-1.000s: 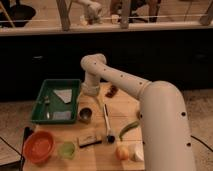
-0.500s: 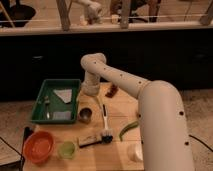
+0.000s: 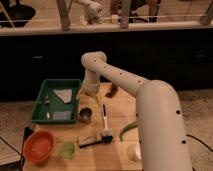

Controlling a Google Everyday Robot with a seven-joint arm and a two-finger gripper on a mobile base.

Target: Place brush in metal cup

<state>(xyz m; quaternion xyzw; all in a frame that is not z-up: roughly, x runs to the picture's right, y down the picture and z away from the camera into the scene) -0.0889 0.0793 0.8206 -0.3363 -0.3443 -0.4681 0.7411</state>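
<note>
Over the bench point(image 3: 100, 159), beside the green tray's point(image 3: 55, 119) right wall, the claw point(image 3: 89, 94) hangs spread and empty. Camera-side of it and a little to the right in view lies the brush point(image 3: 105, 120). Its long axis runs away from the claw, with the handle tip nearest and the bristles farthest. The metal cup point(image 3: 85, 115) stands just below the claw, left of the handle.

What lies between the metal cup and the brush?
Only bare table, seen in the camera view. The gripper hangs just behind the metal cup.

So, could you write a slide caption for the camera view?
Open gripper hangs near the metal cup; the brush lies on the table beside the cup.
</note>
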